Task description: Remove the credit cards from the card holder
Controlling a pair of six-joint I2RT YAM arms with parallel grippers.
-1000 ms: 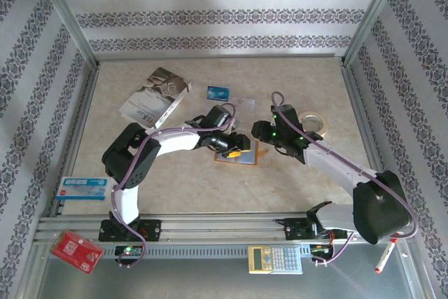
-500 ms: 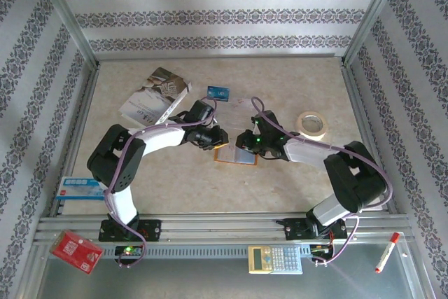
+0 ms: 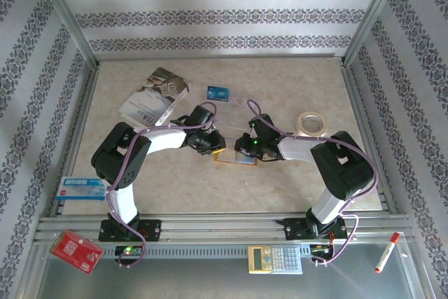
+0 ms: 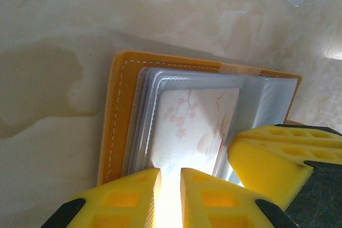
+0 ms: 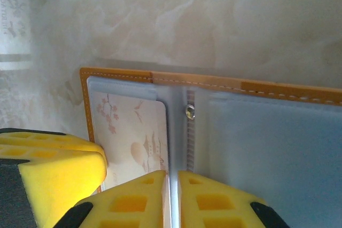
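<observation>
1. Up close, the left jaws are sitting nearly together at the near edge of the pale card (image 4: 195,124). Glare is filling the slit between them, so I cannot tell whether they are nipping anything.
2. The right jaws are slightly apart at the edge of the pale card, just by the rivet (image 5: 189,111) at the spine of the card holder (image 5: 224,84).
3. To my eye the pale card is the one being worked on. It will likely be going best if one side is pinning the holder flat while the other is sliding the card straight out through its pocket mouth. Gripping leaf and card together risks dragging the whole holder.
4. The card holder (image 3: 234,158) is lying open on the worktop (image 3: 280,187), between the two arms. It is showing orange covers, pale stitching and blue-grey clear pockets. The blossom-printed card is sitting in the page nearer the left jaws, and I cannot tell whether the other pockets are holding cards.
5. A blue card (image 3: 218,92) is lying on the worktop beyond the holder, apart from it.
</observation>
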